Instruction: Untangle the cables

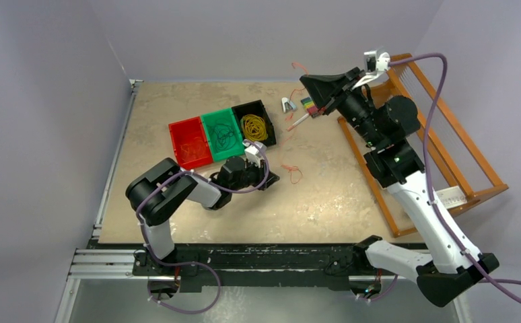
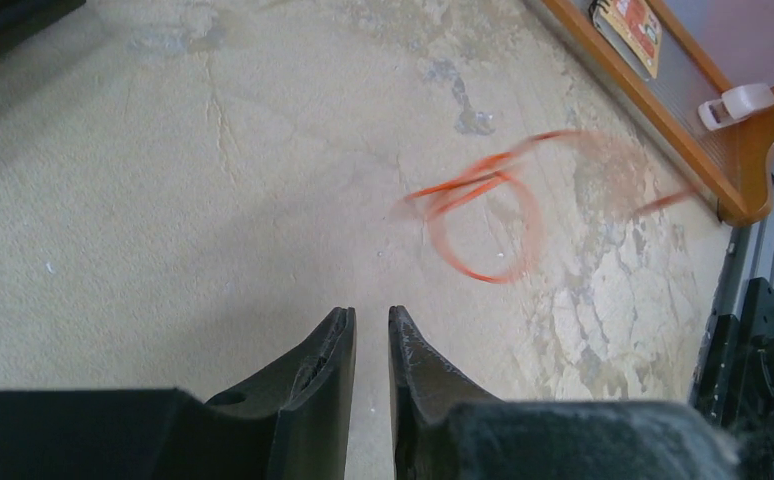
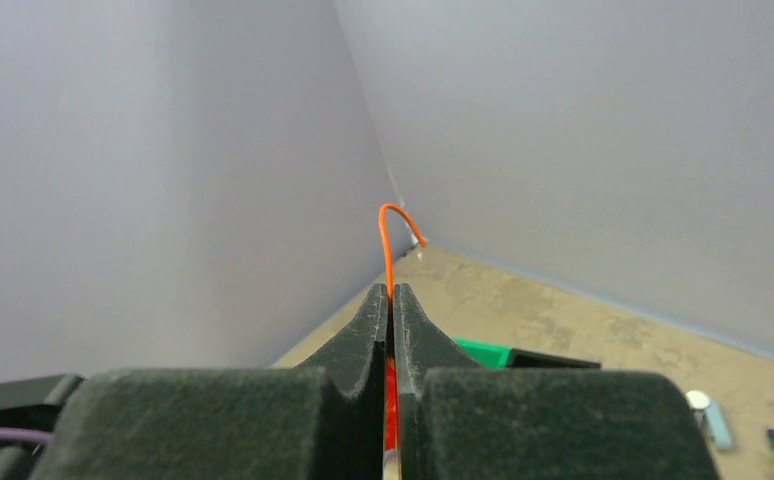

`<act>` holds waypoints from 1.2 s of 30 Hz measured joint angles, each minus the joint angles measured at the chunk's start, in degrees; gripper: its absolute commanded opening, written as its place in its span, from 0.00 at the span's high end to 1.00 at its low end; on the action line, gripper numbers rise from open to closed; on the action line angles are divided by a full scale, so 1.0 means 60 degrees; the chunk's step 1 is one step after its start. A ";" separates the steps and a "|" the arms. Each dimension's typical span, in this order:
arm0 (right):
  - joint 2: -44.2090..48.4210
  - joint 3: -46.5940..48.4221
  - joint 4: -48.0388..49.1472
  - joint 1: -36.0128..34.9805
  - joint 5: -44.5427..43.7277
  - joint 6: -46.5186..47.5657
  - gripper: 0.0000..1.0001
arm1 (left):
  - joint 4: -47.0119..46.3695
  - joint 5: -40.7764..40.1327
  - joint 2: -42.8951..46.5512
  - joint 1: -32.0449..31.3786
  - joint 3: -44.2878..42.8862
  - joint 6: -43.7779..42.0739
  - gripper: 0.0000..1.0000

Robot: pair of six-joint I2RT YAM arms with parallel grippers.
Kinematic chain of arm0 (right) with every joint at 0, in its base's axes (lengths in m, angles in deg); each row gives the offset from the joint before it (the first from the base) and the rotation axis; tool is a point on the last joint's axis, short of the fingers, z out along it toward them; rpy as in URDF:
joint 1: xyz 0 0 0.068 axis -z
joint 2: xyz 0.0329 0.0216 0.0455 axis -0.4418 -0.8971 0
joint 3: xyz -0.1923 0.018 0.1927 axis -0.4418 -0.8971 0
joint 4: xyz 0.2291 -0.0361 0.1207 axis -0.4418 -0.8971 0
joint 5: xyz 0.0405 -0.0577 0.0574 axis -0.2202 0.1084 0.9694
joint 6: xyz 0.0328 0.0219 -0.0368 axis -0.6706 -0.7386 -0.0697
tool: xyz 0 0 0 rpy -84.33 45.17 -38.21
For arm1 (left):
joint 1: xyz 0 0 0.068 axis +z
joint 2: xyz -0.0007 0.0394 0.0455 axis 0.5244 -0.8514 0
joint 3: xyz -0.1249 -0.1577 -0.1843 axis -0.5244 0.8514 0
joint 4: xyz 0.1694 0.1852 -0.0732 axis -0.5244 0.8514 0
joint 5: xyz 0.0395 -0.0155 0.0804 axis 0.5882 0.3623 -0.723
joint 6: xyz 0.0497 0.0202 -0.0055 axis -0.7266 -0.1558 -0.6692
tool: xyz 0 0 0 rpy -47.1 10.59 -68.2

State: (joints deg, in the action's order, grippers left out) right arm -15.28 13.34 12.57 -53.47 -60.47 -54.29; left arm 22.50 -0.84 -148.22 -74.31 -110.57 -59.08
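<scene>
My right gripper (image 1: 306,81) is raised high over the table's far side, shut on a thin orange-red cable (image 3: 387,240). The cable's short end curls out past the fingertips (image 3: 375,305), and in the top view the rest trails down toward the table. The same cable's lower end lies in a loose loop on the table (image 1: 293,173), blurred in the left wrist view. My left gripper (image 2: 371,316) hovers low just left of that loop. Its jaws stand a narrow gap apart with nothing between them. Yellow cables (image 1: 254,126) fill the black bin; dark ones (image 1: 225,136) lie in the green bin.
Red bin (image 1: 180,129), green bin (image 1: 207,122) and black bin (image 1: 268,116) stand in a row behind the left gripper. A white clip (image 1: 287,104) and a pack of coloured markers (image 1: 309,103) lie near the far edge. A wooden rack (image 1: 446,121) lines the right side.
</scene>
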 measured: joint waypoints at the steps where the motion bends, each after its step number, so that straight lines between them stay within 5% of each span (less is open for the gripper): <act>1: 0.0058 0.0051 -0.0004 0.0000 -0.0146 0.0113 1.00 | -0.0004 0.0000 -0.0051 -0.0007 0.0004 0.0000 0.83; 13: 0.0994 0.0484 0.0004 0.0000 -0.2025 0.1413 1.00 | -0.0171 0.0004 -0.0357 -0.0036 0.0149 0.0007 0.83; 22: 0.1027 0.0481 0.0007 0.0000 -0.2269 0.1701 1.00 | -0.0113 -0.0015 -0.0146 -0.0036 0.0153 0.0153 0.71; 36: 0.0546 0.0342 -0.0004 0.0000 -0.1443 0.1905 1.00 | 0.1945 -0.2084 0.4393 0.0277 0.0510 0.0109 0.50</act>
State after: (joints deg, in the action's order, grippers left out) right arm -12.00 15.39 12.55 -53.47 -69.12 -42.86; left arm 34.17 -13.34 -121.86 -72.65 -107.51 -58.42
